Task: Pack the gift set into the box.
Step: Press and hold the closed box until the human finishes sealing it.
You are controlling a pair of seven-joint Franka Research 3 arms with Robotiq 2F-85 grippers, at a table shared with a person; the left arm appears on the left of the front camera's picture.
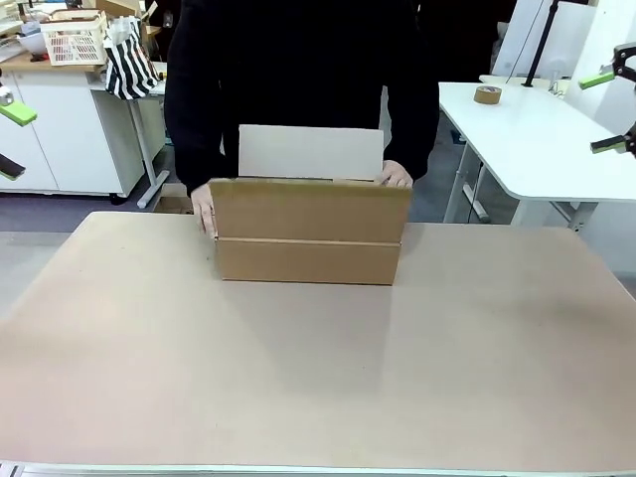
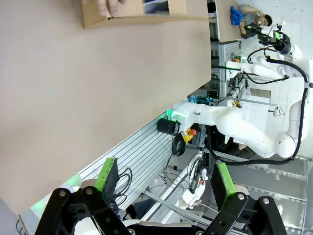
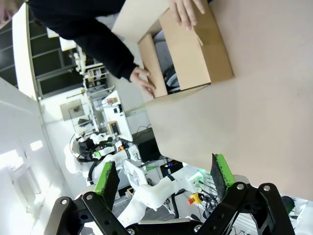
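Tan board covers the worktop, the largest thing here, spreading out ahead of both sets of fingers. Behind its far edge stands a person in a dark top, leaning towards the box.

The box, brown corrugated card with a horizontal crease across its near face, stands on the far middle of the worktop with its top open and its rear flap raised, pale side facing the camera. It lies between the left fingers and the right fingers, well apart from both, which hang off at the picture's two edges.

In the left wrist view the box shows at the top edge, far ahead of the left fingers, with bare worktop between. In the right wrist view the box lies well ahead of the right fingers, roughly in line with the gap between them, its open top turned towards the camera; what lies inside is too dark to tell.

One of the person's hands rests on the box's upper rim and the other hand grips its end wall.

Both pairs of fingers stand wide apart, green pads facing each other, holding nothing.
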